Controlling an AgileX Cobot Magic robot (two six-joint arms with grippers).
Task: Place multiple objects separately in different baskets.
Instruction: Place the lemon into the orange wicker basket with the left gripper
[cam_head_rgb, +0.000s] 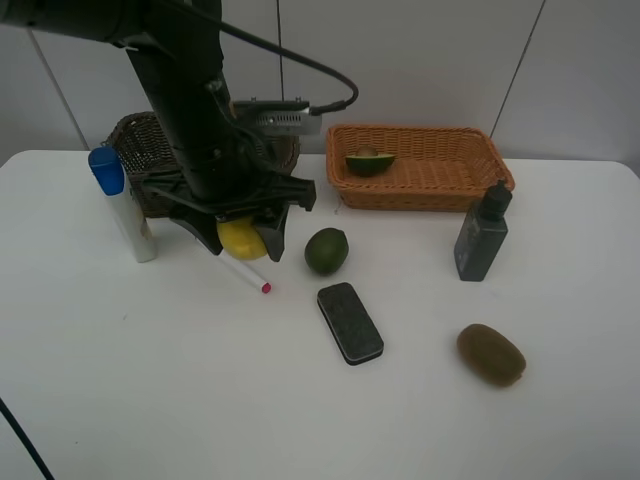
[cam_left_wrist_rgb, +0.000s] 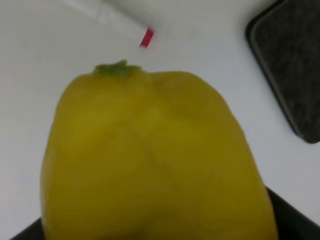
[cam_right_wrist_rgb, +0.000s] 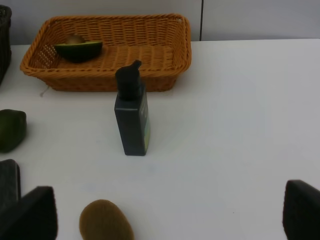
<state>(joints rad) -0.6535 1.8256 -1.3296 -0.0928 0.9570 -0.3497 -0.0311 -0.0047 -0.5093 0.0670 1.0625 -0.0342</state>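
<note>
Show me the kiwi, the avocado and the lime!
kiwi (cam_head_rgb: 491, 354), exterior high view, middle of its brown skin.
avocado (cam_head_rgb: 370, 162), exterior high view, its green skin.
lime (cam_head_rgb: 326, 250), exterior high view, middle of its peel.

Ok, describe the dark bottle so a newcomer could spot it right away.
Find the orange-tan basket at the back of the table. Before its right end stands the dark grey bottle, upright. Its neighbour, the kiwi, is brown, rounded and low.
</note>
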